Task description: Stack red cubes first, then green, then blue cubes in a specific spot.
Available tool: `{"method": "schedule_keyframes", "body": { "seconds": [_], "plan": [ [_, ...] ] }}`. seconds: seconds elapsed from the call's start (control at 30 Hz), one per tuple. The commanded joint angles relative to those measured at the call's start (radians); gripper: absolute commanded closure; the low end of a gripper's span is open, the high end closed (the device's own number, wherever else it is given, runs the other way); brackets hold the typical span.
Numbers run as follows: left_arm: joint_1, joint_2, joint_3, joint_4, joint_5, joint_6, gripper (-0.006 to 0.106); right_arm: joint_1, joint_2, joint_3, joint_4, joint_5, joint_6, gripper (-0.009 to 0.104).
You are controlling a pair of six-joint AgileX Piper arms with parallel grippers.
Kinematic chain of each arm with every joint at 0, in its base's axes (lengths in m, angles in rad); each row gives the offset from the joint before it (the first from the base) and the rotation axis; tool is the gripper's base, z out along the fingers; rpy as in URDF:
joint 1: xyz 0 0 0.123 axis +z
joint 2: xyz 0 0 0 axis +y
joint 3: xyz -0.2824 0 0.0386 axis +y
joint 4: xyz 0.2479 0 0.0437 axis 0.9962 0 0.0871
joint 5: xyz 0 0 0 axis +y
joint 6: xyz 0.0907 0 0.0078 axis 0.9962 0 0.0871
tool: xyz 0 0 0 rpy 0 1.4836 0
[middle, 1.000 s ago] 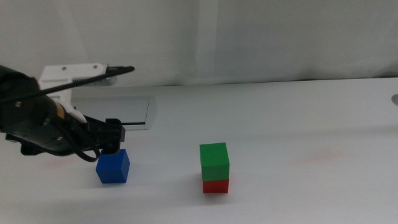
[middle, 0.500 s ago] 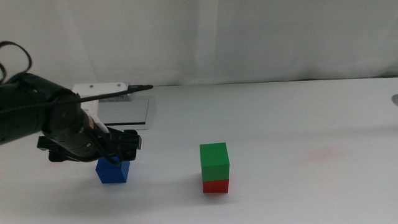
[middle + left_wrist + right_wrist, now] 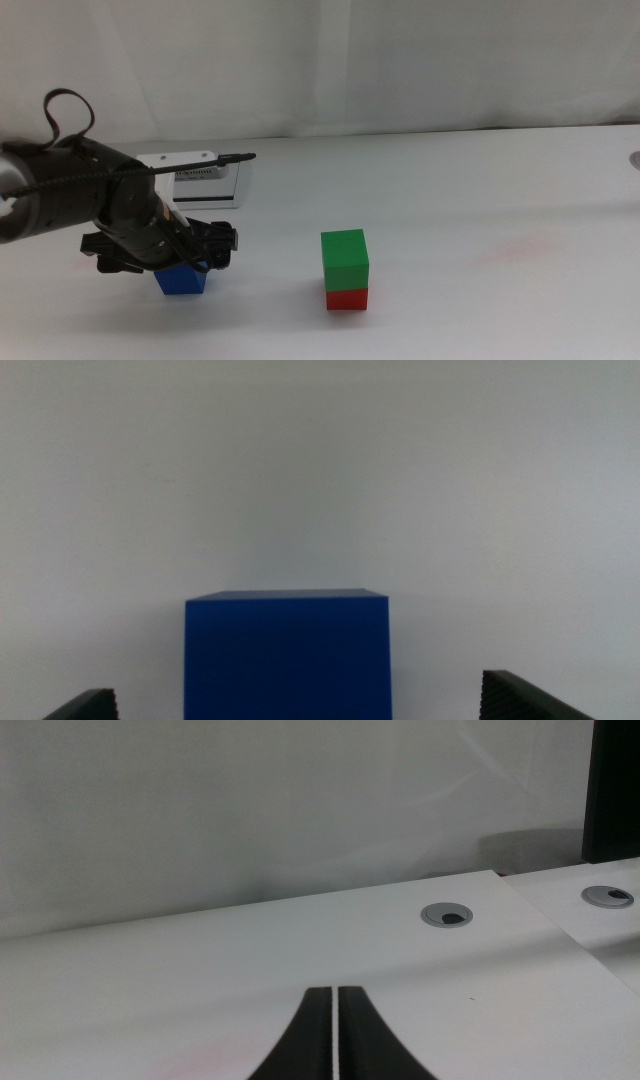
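Jaws of my left gripper spread wide around blue cube, ungrasped; green already tops red. Blue remains.

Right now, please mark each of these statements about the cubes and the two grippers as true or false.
1. The green cube sits on top of the red cube. True.
2. The blue cube is already on the stack. False: it stands alone on the table, to the left of the stack.
3. The left gripper is open, with the blue cube between its jaws. True.
4. The right gripper is shut on the red cube. False: its jaws are shut on nothing, away from the cubes.
5. The left gripper is over the blue cube. True.
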Motion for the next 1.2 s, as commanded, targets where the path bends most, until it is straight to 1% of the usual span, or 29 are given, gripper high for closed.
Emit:
{"method": "schedule_keyframes", "body": {
  "seconds": [0.0, 0.23, 0.3, 0.37, 0.47, 0.57, 0.63, 0.67, 0.77, 0.9, 1.03, 1.17],
  "plan": [
    [-0.007, 0.012, -0.005, 0.002, -0.015, -0.014, 0.009, 0.000, -0.001, 0.041, 0.000, -0.011, -0.004, 0.097],
    [-0.007, 0.037, -0.005, 0.002, -0.040, -0.014, 0.011, 0.000, -0.001, 0.041, 0.000, -0.011, -0.004, 0.097],
    [-0.007, 0.041, -0.005, 0.004, -0.043, -0.014, 0.015, 0.000, -0.001, 0.041, 0.000, -0.011, -0.004, 0.097],
    [-0.007, 0.048, -0.005, 0.004, -0.043, -0.014, 0.023, 0.000, -0.001, 0.041, 0.000, -0.011, -0.004, 0.097],
    [-0.007, 0.059, -0.005, 0.004, -0.043, -0.014, 0.044, 0.000, -0.001, 0.041, 0.000, -0.011, -0.004, 0.097],
    [-0.007, 0.061, -0.005, 0.032, -0.050, -0.014, 0.074, 0.000, -0.001, 0.041, 0.000, -0.011, -0.004, 0.097],
    [-0.007, 0.061, -0.005, 0.032, -0.056, -0.001, 0.095, 0.000, -0.001, 0.041, 0.000, -0.011, -0.004, 0.097],
    [-0.007, 0.061, -0.005, 0.032, -0.058, 0.006, 0.103, 0.000, -0.001, 0.041, 0.000, -0.011, -0.004, 0.097],
    [-0.007, 0.060, -0.007, 0.030, -0.057, 0.011, 0.103, 0.000, -0.001, 0.041, 0.000, -0.011, -0.004, 0.097],
    [-0.011, 0.020, -0.067, 0.019, 0.039, 0.011, 0.103, 0.000, -0.001, 0.041, 0.000, -0.011, -0.004, 0.097],
    [-0.058, -0.070, -0.205, 0.021, 0.212, 0.011, 0.103, 0.000, -0.001, 0.041, 0.000, -0.011, -0.004, 0.097],
    [-0.135, -0.108, -0.382, 0.027, 0.422, -0.012, 0.103, 0.000, -0.001, 0.041, 0.000, -0.011, -0.004, 0.097]
  ]
}}
